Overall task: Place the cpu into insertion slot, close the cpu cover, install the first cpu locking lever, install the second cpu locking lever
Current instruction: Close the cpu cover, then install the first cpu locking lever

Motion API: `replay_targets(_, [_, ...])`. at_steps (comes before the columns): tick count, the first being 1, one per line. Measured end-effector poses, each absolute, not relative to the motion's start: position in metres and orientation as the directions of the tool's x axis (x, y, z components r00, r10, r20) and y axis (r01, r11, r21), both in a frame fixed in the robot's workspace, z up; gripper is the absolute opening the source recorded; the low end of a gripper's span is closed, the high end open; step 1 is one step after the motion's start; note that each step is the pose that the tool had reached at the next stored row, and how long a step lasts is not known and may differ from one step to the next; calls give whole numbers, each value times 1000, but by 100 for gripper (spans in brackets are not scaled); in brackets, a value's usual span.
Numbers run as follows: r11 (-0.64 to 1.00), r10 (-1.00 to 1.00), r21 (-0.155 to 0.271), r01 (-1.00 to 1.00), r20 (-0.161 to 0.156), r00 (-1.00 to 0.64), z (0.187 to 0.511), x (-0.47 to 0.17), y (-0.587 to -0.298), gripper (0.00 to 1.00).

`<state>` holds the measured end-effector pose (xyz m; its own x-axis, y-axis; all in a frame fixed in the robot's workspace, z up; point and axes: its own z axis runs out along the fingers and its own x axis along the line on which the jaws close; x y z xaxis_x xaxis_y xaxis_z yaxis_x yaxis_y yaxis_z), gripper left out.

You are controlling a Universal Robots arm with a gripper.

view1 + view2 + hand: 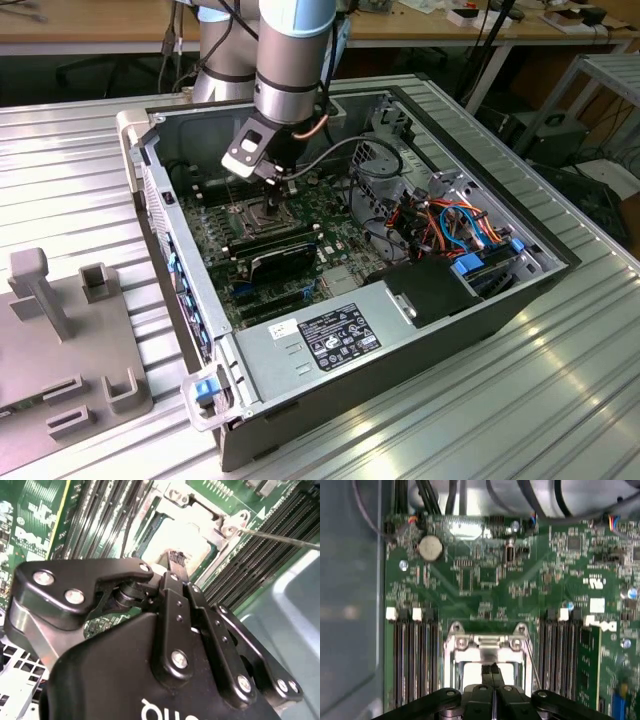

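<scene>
Ribbed metal desk (80, 180) carries an open computer case (440, 330), with the arm (290, 60) reaching down to its green motherboard (485, 575). The hand (492, 670) hangs right over the insertion slot (250, 212). Its two black fingers (175, 595) are pressed together with nothing between them, tips at or just above the cpu (172, 537), whose pale top lies in the slot. A silver cpu cover (485, 642) frames the chip. One thin locking lever (280, 537) juts away from the socket's corner, and long memory slots (415, 660) flank both sides.
</scene>
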<state>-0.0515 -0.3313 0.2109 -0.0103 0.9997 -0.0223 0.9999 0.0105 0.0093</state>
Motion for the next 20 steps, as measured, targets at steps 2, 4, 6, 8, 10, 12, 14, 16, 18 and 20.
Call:
replay_targets(2, [10,1000,9,1000,-22,-10,211,-51,-331,11])
replay_targets(4, [10,1000,9,1000,-22,-10,211,-51,-331,11])
replay_targets(6, [10,1000,9,1000,-22,-10,211,-50,-331,11])
replay_targets(8, [10,1000,9,1000,-22,-10,211,-50,-331,11])
replay_targets(10, [10,1000,9,1000,-22,-10,211,-50,-331,11])
replay_targets(12, [10,1000,9,1000,-22,-10,211,-50,-331,11])
replay_targets(14, [10,1000,9,1000,-22,-10,211,-50,-331,11])
replay_targets(16, [10,1000,9,1000,-22,-10,211,-49,-331,11])
replay_targets(18, [13,1000,9,1000,-22,-12,213,-49,-331,11])
replay_targets(20, [19,1000,10,1000,-22,-19,221,-49,-331,11])
